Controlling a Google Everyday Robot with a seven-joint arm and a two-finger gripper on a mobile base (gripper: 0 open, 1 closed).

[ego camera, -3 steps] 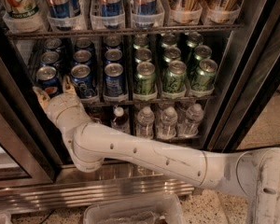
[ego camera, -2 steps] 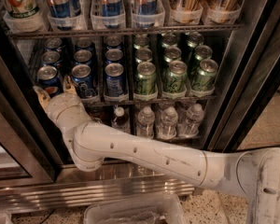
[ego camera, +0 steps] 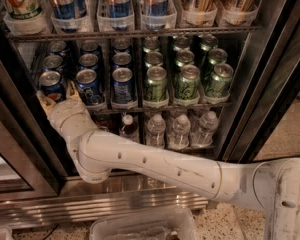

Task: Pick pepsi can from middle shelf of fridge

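Count's in: nine blue cans (ego camera: 122,81) on the middle shelf (ego camera: 185,105), nine green cans (ego camera: 156,81) alongside, three water bottles (ego camera: 156,130) and a dark soda bottle showing below, one pincer (ego camera: 57,98) at the front-left blue can (ego camera: 51,84).

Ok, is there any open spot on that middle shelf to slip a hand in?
Barely. The middle shelf is packed, lane beside lane: pepsi cans left, green cans right. The only opening is headroom above the lids, under the upper rack. The gripper occupies the front-left corner, at the front-left pepsi can.

Blue pepsi can (ego camera: 52,83) stands upright front-left on the middle shelf (ego camera: 185,105) of the fridge (ego camera: 140,199), end effector (ego camera: 57,100) at its base.
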